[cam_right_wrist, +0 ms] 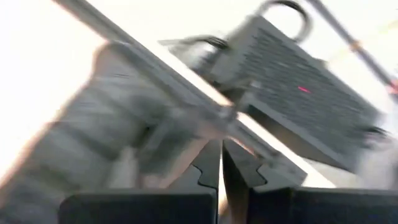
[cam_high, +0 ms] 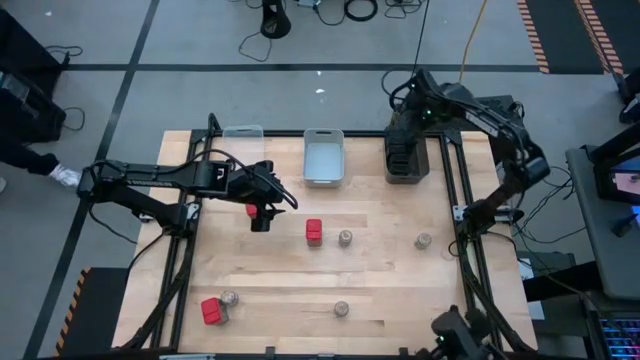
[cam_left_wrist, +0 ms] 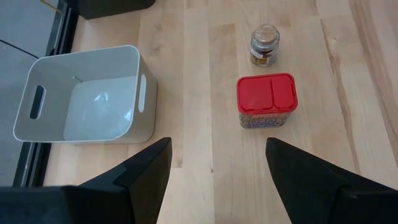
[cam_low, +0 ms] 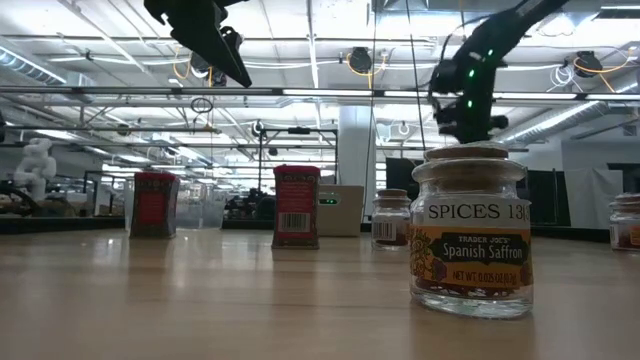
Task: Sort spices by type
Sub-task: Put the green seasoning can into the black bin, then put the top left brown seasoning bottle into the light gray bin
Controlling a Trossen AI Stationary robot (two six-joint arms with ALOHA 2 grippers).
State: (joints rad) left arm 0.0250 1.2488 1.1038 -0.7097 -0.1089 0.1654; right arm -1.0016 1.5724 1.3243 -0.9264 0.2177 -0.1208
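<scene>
The left gripper [cam_high: 261,222], fingers spread and empty, hovers beside a red-lidded spice box [cam_left_wrist: 267,100] with a cork-topped jar [cam_left_wrist: 264,44] just beyond it, near the empty white bin [cam_left_wrist: 81,96].

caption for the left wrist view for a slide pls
Left gripper open above the wooden table, facing a red-lidded spice box, a small round jar and an empty white bin.

Grey floor [cam_high: 200,40], black cables [cam_high: 350,10]; ceiling strip lights [cam_low: 330,93], white column [cam_low: 355,145].
</scene>
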